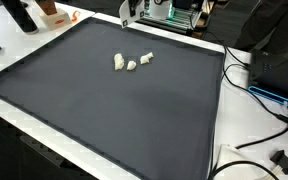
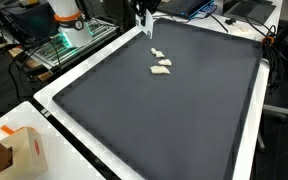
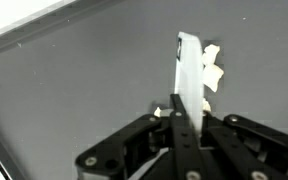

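Over the far edge of the dark mat (image 1: pixel 104 120), we see the gripper (image 3: pixel 187 122), jaws seemingly closed on a white strip (image 3: pixel 189 65) with the white pieces (image 3: pixel 212 72) showing beside it.

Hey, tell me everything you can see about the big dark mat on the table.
The mat is a large, roughly rectangular dark grey sheet, matte and smooth, perhaps rubber or foam. It lies flat on a white tabletop that shows as a pale border around it. No folds or tears show. On its far part three small white pieces lie close together. The hand hangs over the far edge, a pale strip between its fingers; the hand does not touch the mat.
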{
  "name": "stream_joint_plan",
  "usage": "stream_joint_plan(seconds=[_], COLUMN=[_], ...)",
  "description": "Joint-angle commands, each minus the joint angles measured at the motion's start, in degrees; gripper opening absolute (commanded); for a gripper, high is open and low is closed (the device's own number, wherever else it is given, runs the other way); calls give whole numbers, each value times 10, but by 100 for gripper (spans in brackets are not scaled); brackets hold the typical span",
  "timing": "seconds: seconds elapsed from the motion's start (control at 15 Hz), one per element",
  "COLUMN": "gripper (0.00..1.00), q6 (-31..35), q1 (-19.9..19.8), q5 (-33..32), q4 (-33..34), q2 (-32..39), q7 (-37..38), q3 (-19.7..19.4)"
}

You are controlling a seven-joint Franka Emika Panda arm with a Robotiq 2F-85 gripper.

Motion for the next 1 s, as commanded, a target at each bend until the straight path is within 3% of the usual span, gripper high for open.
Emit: stream_joint_plan(seconds=[0.0,0.47,0.93], gripper=[1,1,1], q6=[8,-37,-138], q1=[1,21,52], q5=[-43,-162,-205], q4=[10,53,120], q2=[29,101,179], q7=[92,349,459], q3=[11,11,-3])
